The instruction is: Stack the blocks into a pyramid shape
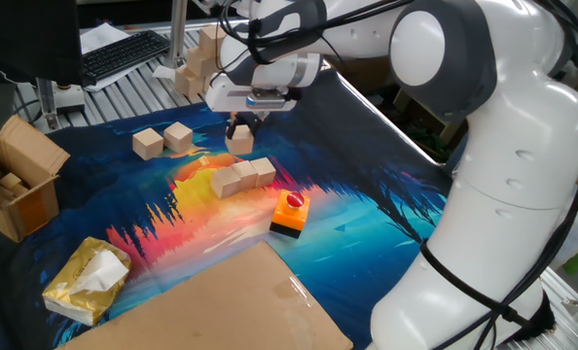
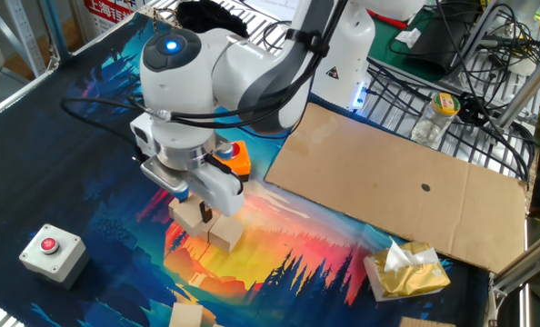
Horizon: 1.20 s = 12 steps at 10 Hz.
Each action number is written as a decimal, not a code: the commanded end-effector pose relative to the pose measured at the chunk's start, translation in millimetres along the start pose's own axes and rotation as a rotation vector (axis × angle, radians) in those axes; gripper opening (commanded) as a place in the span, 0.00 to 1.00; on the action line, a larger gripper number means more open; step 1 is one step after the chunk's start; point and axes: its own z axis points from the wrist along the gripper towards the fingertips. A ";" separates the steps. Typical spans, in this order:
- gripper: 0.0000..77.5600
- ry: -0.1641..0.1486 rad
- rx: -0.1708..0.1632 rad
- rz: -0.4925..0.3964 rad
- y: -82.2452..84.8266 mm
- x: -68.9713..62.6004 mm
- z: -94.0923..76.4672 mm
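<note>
Wooden block (image 1: 239, 142) is pinched between the fingers (image 1: 233, 125), raised above the row of blocks (image 1: 236, 178).

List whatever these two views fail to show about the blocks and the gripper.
- Gripper: in the other fixed view the arm's wrist covers part of the fingers and the held block.
- Row of blocks: the other fixed view shows only two, part-hidden by the gripper.
- Block at the bottom edge: cut off by the frame.
</note>
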 end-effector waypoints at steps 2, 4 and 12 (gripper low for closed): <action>0.01 0.024 0.025 0.065 -1.2 0.9 -1.5; 0.01 0.011 0.020 0.036 -13.3 29.7 4.4; 0.01 0.011 -0.011 -0.028 -42.6 36.0 23.2</action>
